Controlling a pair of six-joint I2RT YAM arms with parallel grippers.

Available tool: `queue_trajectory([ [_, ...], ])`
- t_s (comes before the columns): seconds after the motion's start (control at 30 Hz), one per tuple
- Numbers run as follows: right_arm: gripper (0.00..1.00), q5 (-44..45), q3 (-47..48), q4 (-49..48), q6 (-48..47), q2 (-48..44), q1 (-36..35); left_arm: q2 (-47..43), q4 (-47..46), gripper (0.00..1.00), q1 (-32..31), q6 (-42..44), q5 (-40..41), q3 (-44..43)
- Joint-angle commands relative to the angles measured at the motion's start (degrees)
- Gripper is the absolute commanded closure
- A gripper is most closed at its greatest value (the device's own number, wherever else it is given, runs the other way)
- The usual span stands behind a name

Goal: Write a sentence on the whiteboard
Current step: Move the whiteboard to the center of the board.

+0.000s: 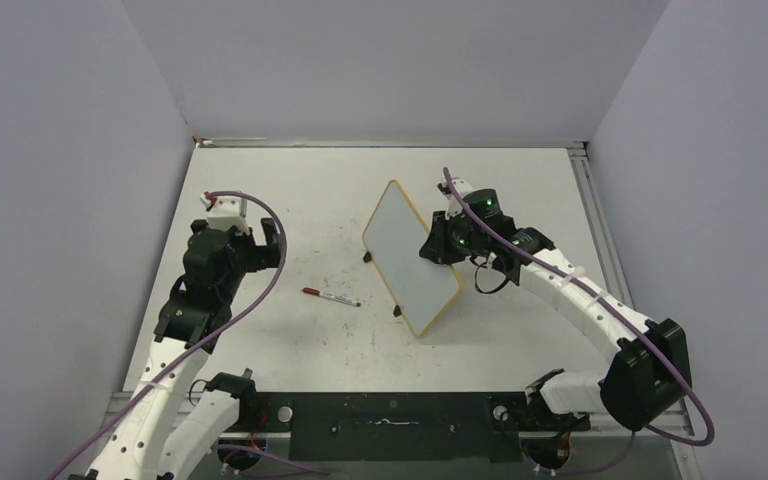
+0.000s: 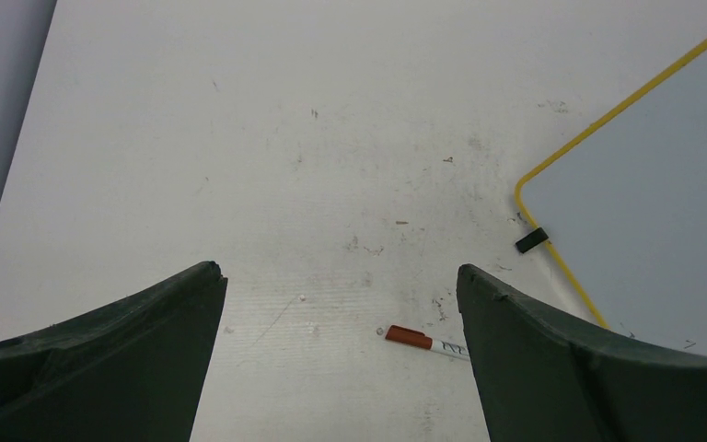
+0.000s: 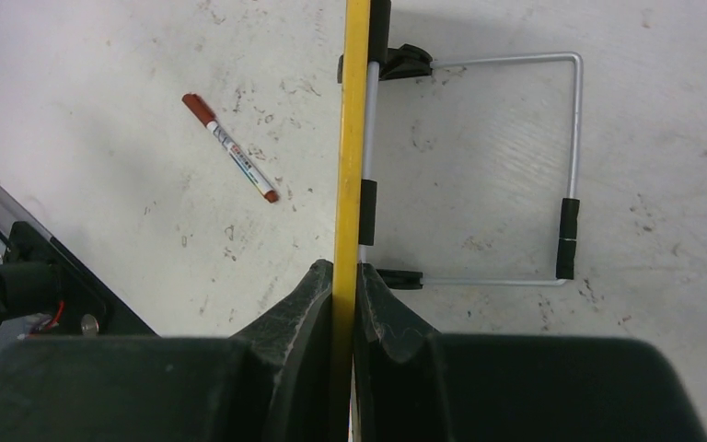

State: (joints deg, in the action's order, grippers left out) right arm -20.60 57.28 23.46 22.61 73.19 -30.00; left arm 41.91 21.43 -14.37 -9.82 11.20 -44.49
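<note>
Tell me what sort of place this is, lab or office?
Most likely a robot lab test cell, not an office: plain walls box in a scuffed white table, the left arm and right arm are mounted at its near edge, and the props in view are a whiteboard and a marker.

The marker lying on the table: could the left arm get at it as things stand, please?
Probably yes: the marker lies bare on the table, and the left hand hangs open close by, with nothing between them.

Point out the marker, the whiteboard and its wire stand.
marker [image 1: 331, 297]: top external view, middle of barrel.
whiteboard [image 1: 407, 256]: top external view, centre of face.
wire stand [image 3: 577, 129]: right wrist view, bare side rod.
</note>
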Motion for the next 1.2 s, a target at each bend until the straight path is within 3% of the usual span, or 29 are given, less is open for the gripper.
queue_trajectory([
  [0.0, 0.95, -6.9, 3.9, 6.4, -4.3, 6.8, -3.9, 0.1, -1.6, 0.04, 0.5, 0.2, -3.2, -0.2],
  [0.43, 0.91, -11.4, 11.1, 7.7, -10.8, 14.3, -8.2, 1.6, -3.7, 0.04, 0.5, -0.2, -13.3, 0.5],
  [0.53, 0.68, -9.8, 11.8, 6.8, -10.8, 13.8, -8.2, 2.5, -4.2, 0.04, 0.6, -0.7, -16.4, 0.7],
  [0.67, 0.27, -7.1, 12.2, 5.2, -9.8, 10.9, -7.7, 3.6, -4.8, 0.04, 0.6, -1.0, -18.8, 0.8],
  [0.77, 0.10, -4.3, 11.8, 3.8, -8.5, 7.2, -6.7, 4.0, -5.3, 0.04, 0.6, -0.9, -20.3, 1.0],
  [0.87, 0.01, -2.0, 10.5, 3.2, -7.0, 3.5, -4.7, 4.3, -6.0, 0.04, 0.5, -0.9, -22.1, 1.5],
  [1.03, 0.07, -2.2, 5.9, 2.0, -4.6, -4.2, 1.2, 6.0, -6.5, 0.04, 0.4, -0.8, -24.2, 1.9],
  [1.17, 0.07, -1.9, 1.0, 1.6, -4.2, -11.3, 1.5, 8.2, -7.2, 0.04, 0.1, -1.4, -25.4, 2.1],
])
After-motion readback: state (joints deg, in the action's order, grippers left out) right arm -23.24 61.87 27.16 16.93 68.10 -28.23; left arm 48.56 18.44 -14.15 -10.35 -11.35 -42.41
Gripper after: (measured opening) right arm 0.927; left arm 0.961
